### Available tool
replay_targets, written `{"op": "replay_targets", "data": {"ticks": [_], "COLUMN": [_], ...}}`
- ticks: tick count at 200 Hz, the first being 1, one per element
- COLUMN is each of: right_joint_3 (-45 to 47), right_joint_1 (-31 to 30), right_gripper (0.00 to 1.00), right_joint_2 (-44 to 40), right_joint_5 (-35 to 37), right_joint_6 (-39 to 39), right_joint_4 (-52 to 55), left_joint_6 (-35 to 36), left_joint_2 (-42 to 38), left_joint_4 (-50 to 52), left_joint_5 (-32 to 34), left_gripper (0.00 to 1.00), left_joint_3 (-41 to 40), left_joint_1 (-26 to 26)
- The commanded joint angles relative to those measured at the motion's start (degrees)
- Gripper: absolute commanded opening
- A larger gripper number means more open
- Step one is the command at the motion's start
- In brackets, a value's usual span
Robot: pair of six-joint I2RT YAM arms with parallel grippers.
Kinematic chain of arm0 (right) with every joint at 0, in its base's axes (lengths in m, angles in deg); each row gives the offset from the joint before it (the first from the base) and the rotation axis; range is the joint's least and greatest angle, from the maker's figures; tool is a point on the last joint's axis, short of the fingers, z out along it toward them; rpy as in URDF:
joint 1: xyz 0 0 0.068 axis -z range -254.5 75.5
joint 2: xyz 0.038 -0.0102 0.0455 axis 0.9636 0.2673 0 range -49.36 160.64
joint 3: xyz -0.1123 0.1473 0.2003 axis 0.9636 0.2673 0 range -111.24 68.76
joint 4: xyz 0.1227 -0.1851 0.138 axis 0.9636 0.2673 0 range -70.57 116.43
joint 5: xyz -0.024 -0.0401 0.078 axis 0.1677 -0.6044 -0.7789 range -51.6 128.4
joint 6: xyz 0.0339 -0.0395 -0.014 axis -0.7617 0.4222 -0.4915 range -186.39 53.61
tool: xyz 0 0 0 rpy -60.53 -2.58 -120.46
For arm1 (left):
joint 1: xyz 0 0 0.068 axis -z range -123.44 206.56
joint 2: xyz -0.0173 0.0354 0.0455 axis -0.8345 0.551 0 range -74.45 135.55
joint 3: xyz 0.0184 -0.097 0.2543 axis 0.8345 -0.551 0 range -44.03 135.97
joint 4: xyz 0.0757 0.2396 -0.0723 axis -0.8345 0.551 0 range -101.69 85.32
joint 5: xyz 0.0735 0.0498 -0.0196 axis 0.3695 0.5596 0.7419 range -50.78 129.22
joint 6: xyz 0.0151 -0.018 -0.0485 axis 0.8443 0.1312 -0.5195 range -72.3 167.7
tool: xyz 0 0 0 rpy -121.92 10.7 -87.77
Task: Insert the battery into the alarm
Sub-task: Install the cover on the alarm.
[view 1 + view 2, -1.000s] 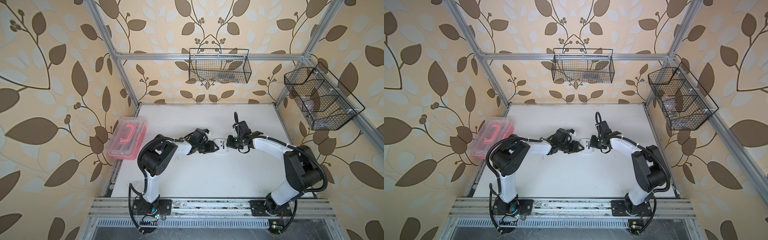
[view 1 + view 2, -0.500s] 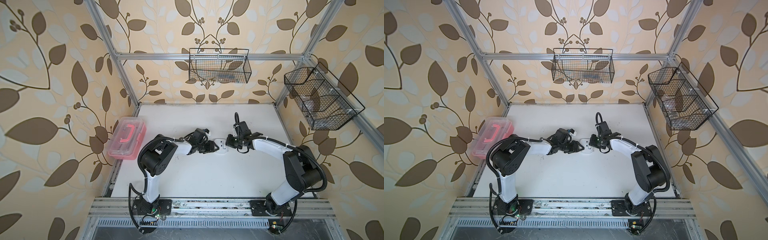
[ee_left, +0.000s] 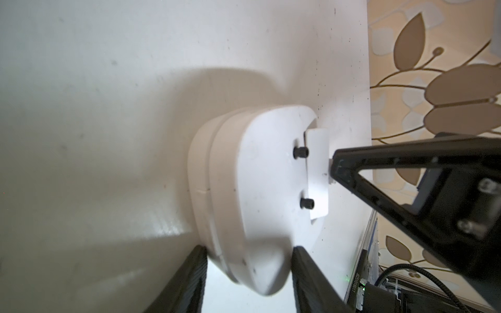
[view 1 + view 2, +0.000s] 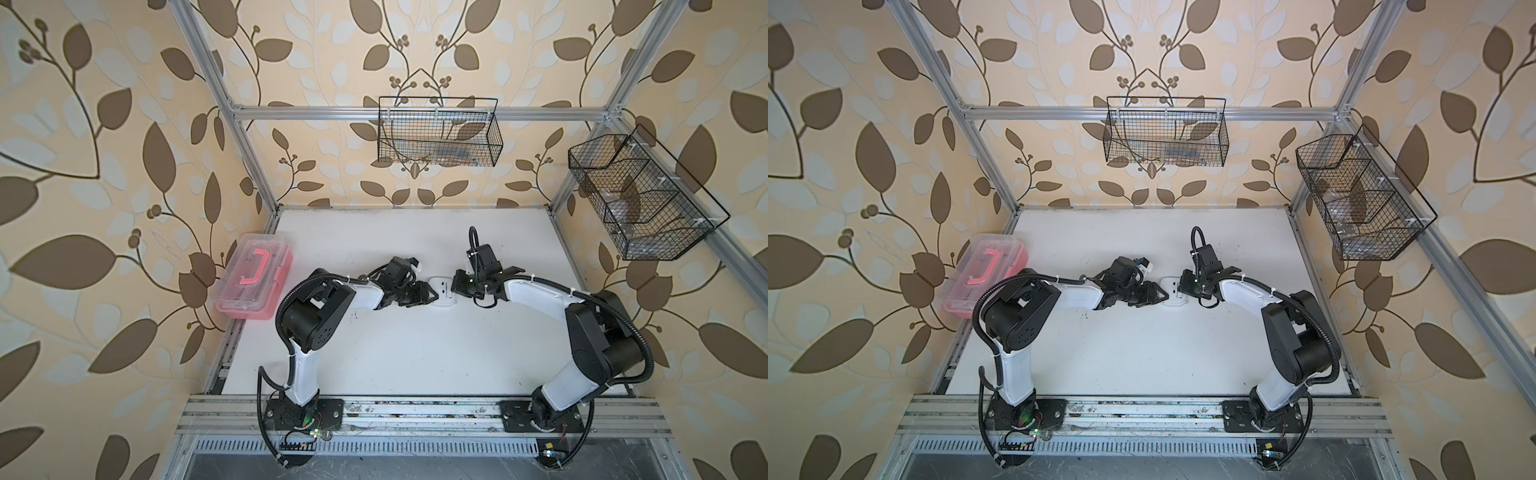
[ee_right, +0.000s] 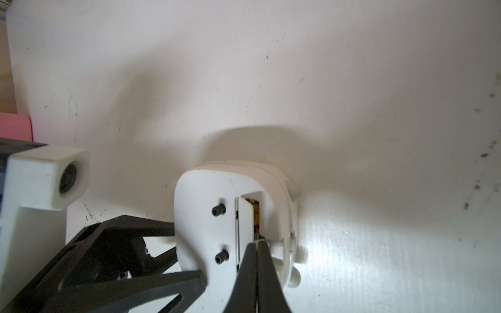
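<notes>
Alarm and grippers at the battery slot. In both top views the alarm (image 4: pixel 442 291) (white, back uppermost) is seen lying near the centre of the table (image 4: pixel 415 353), between the two arms. It is clamped at its 9 o'clock edge by the left gripper (image 4: pixel 432 296), whose fingers (image 3: pixel 189 284) are pressed against opposite sides of the casing. At 3 o'clock the right gripper (image 5: pixel 256 244) is held with its jaws fully closed, its tips set against the part-open compartment cover (image 5: pixel 245 219). The battery (image 5: pixel 255 214) is glimpsed as a copper-gold strip inside the slot. A pink-handled box (image 4: pixel 253 282) is placed at the table's 9 o'clock edge
</notes>
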Motion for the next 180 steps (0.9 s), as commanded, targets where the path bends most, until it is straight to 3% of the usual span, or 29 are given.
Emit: {"op": "replay_targets", "data": {"ticks": [1, 180], "right_joint_3": [0.82, 0.96], "right_joint_1": [-0.61, 0.56], "right_gripper": [0.00, 0.00], "right_joint_2": [-0.29, 2.36], "right_joint_5": [0.87, -4.24], "right_joint_6": [-0.93, -2.52], "right_joint_4": [-0.38, -2.65], "left_joint_6": [0.56, 0.89], "left_joint_2": [1.70, 2.22], "left_joint_4": [3.35, 3.27], "left_joint_5": [1.91, 1.08], "left_gripper": [0.52, 0.52], "left_joint_3": [-0.01, -0.25], "left_joint_1": [0.55, 0.63]}}
